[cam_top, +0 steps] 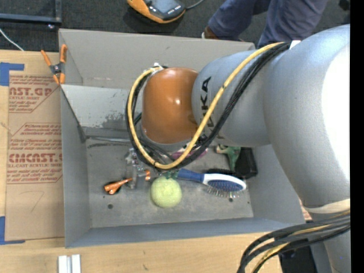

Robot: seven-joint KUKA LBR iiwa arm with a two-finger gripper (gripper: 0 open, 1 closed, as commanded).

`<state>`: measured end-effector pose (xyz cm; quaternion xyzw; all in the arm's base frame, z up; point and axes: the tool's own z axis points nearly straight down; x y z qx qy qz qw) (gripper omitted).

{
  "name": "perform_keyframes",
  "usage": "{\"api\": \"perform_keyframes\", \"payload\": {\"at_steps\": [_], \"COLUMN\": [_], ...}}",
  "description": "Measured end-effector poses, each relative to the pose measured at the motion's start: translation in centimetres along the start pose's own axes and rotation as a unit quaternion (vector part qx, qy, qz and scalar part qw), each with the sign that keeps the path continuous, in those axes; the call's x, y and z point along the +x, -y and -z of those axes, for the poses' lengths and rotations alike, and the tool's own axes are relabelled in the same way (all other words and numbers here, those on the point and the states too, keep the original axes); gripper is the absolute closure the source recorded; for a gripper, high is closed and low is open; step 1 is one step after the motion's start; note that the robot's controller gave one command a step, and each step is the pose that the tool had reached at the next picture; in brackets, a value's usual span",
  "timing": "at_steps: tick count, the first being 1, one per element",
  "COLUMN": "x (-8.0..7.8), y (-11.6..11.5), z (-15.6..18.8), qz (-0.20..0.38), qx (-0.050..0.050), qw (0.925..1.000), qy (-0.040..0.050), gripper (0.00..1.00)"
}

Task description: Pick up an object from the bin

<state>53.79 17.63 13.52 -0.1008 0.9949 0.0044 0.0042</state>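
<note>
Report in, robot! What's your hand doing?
Hand down between small orange piece and yellow-green ball. Blue brush lies past the ball, clear of hand.

Silver arm (284, 95), orange cover (168, 104), yellow cables (132, 107)

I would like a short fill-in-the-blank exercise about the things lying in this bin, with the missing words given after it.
1. In the camera view, the brush with the blue handle lies to the ______ of the tennis ball.
2. The small thing to the left of the ball is ______ in colour.
3. Of the ball and the brush, the ______ lies nearer to the gripper.

Missing words: right; orange; ball.
</note>
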Motion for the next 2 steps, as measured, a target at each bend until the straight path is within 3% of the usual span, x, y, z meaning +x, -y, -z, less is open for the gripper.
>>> {"api": "perform_keyframes", "payload": {"at_steps": [1,2], "x": [3.6,2.9], "y": [0.8,2.2], "z": [0.9,1.8], "qz": [0.0,0.004], "qx": [0.001,0.0], "qw": [1.0,1.0], "qy": [-0.0028,0.002], "gripper": [1.0,1.0]}}
